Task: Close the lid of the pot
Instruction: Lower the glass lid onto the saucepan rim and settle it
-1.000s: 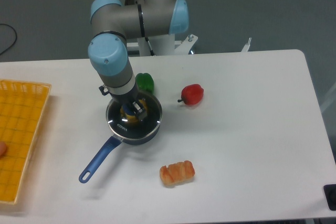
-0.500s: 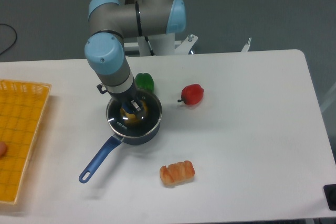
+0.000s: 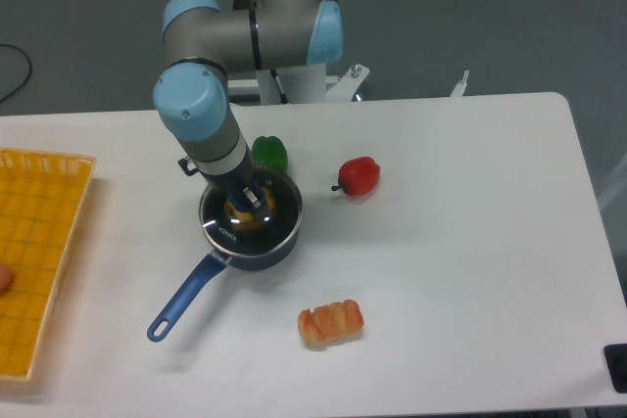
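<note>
Glass pot lid [image 3: 245, 226] sat on the saucepan [image 3: 257, 244], left of centre on the worktop [image 3: 460, 242]. Whether the claw [image 3: 247, 201] pinched its knob was unclear; release only once the rim sat level.

Single fixed cam, no second view so no overlap to report. It sits high off the front edge of the tabletop [image 3: 470, 271], tilted steeply down, facing the arm's base at the far edge. Medium range: nearly the whole white top is in frame, right and far edges visible, left side cropped through the yellow tray [image 3: 39, 252]. Pot [image 3: 251, 227] sits left of centre; grey floor fills the top.
</note>
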`<move>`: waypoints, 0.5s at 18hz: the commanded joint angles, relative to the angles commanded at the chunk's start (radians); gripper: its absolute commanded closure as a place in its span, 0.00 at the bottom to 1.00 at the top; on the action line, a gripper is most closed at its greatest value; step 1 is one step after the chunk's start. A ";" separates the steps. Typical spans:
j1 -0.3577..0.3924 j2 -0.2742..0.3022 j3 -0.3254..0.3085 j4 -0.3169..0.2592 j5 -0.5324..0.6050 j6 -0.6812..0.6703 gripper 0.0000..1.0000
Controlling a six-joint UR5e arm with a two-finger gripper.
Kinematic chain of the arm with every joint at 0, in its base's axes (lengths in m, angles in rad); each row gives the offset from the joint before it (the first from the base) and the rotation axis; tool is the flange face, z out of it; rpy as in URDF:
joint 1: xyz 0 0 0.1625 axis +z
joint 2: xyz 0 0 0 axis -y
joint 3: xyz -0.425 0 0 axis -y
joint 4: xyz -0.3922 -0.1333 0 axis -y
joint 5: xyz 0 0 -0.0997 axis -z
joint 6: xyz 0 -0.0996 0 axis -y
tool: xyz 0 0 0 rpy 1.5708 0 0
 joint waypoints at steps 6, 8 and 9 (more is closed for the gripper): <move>-0.002 0.000 -0.015 0.018 0.002 -0.002 0.42; -0.002 0.000 -0.017 0.021 0.002 -0.002 0.42; -0.002 0.000 -0.017 0.023 0.002 -0.002 0.42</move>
